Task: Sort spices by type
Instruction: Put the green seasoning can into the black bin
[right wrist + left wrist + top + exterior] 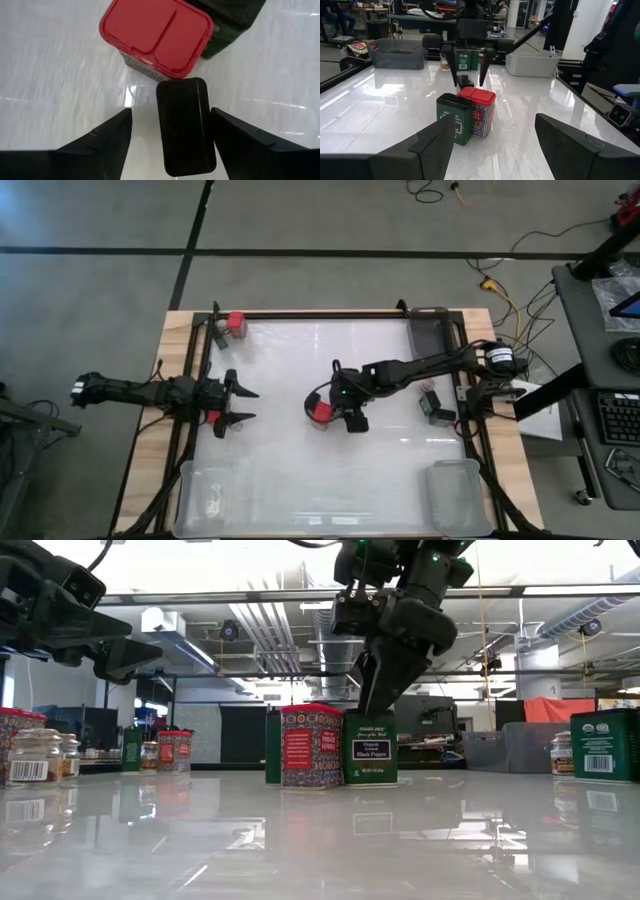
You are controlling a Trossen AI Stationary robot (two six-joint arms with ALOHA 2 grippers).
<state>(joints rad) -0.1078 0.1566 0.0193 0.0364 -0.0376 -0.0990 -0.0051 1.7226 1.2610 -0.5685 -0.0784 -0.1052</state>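
Black tin [186, 125] stands mid-tabletop, touching a red-topped jar [320, 411] at its 9 o'clock. The right hand [170, 137] straddles the tin, fingers wide, not yet gripping. The left hand [243, 405], open, waits at 9 o'clock. Sorting looks barely begun: jars [236, 322] sit scattered.
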